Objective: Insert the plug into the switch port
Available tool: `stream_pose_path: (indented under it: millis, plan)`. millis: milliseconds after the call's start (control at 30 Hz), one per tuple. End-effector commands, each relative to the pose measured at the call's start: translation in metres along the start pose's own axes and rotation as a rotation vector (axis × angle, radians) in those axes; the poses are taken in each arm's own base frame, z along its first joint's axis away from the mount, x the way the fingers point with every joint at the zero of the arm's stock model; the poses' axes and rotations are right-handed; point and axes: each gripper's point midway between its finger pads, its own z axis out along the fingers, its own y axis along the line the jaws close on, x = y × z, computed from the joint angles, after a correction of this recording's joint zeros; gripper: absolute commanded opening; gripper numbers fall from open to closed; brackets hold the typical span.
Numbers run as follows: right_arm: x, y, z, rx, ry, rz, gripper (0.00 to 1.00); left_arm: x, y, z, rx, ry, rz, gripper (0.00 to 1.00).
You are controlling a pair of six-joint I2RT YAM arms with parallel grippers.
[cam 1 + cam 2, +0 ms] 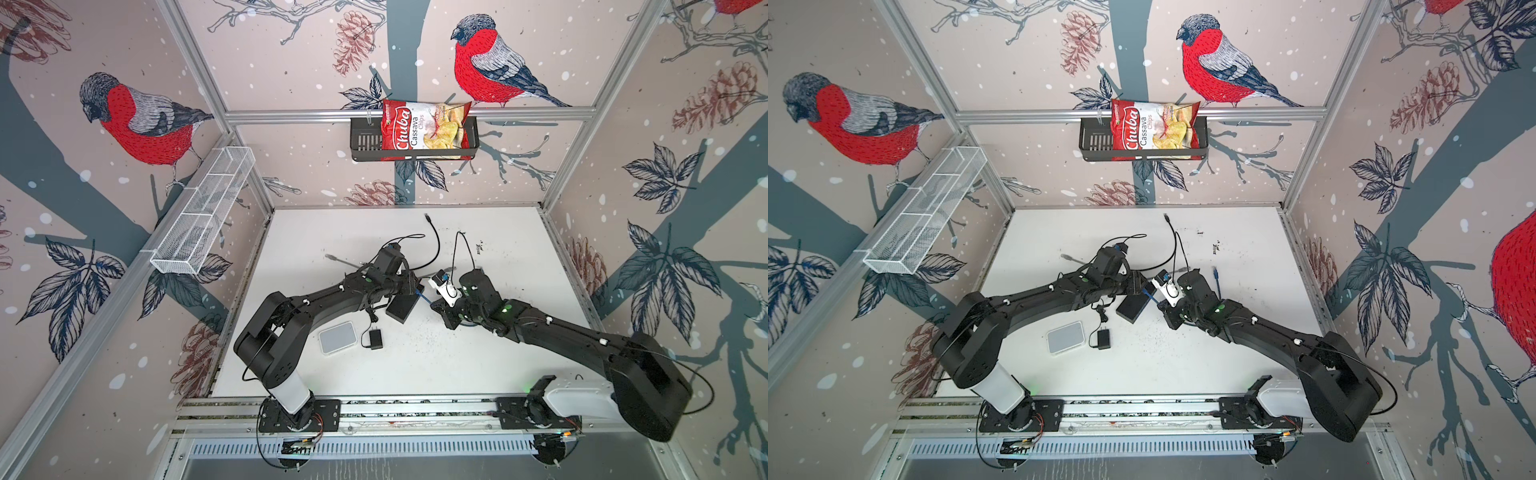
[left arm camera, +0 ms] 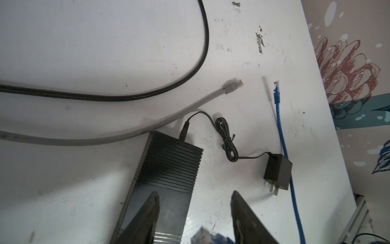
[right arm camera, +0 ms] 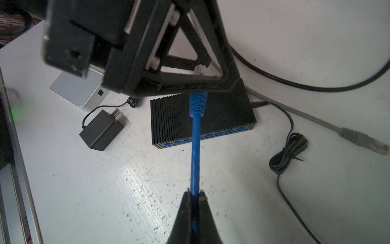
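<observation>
The black ribbed switch (image 3: 221,114) lies flat on the white table, its row of blue ports (image 3: 211,135) facing my right wrist camera. My right gripper (image 3: 195,193) is shut on the blue cable, a short way behind the plug (image 3: 198,103). The plug hangs above the switch, and its clear tip reaches in between the fingers of my left gripper (image 2: 195,194). That gripper is open over the switch (image 2: 168,169), and the plug (image 2: 202,236) shows blurred between its fingers, not pinched. In both top views the grippers meet at the switch (image 1: 402,306) (image 1: 1133,307).
A white box (image 1: 337,337) and a black power adapter (image 1: 374,338) lie in front of the switch, the adapter's thin cord running to a small bundle. A grey cable plug (image 2: 233,84), a thick black cable (image 2: 202,52) and another blue plug (image 2: 276,95) lie on the table.
</observation>
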Motion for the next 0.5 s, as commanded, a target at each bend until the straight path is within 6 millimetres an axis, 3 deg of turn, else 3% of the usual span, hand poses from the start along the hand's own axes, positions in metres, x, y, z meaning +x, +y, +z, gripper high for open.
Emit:
stream_pose_path:
  millis: [0,467]
  plan:
    - [-0.0073,-0.0001,-0.0007,0.004,-0.031,0.002,0.06,-0.0003,-0.0066,0.0008,0.028,0.003,-0.013,0.49]
    - [-0.0059,-0.0013,0.0011,0.019,-0.031,0.004,0.08,0.0019,-0.0122,0.0032,0.061,0.014,-0.021,0.28]
